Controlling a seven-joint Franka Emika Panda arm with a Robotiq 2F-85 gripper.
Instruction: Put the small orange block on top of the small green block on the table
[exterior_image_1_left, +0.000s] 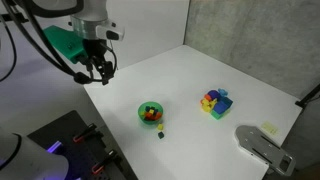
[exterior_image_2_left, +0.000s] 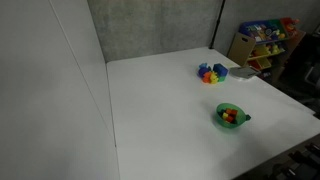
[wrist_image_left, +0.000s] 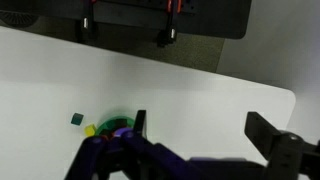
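Observation:
The small green block (exterior_image_1_left: 160, 131) is a tiny dark cube on the white table (exterior_image_1_left: 230, 70), just in front of a bright green bowl (exterior_image_1_left: 151, 112). It also shows in the wrist view (wrist_image_left: 76, 118), left of the bowl (wrist_image_left: 115, 122). Orange-red and yellow pieces lie in the bowl (exterior_image_2_left: 230, 116); I cannot tell whether one of them is the small orange block. My gripper (exterior_image_1_left: 100, 72) hangs open and empty above the table near the edge by my base, well away from the bowl. In the wrist view its two fingers (wrist_image_left: 200, 128) stand wide apart over bare table.
A multicoloured block cluster (exterior_image_1_left: 215, 101) sits on the table past the bowl and also shows in an exterior view (exterior_image_2_left: 211, 72). A grey flat object (exterior_image_1_left: 262, 145) lies near the table's corner. A shelf with coloured items (exterior_image_2_left: 262, 40) stands beyond the table.

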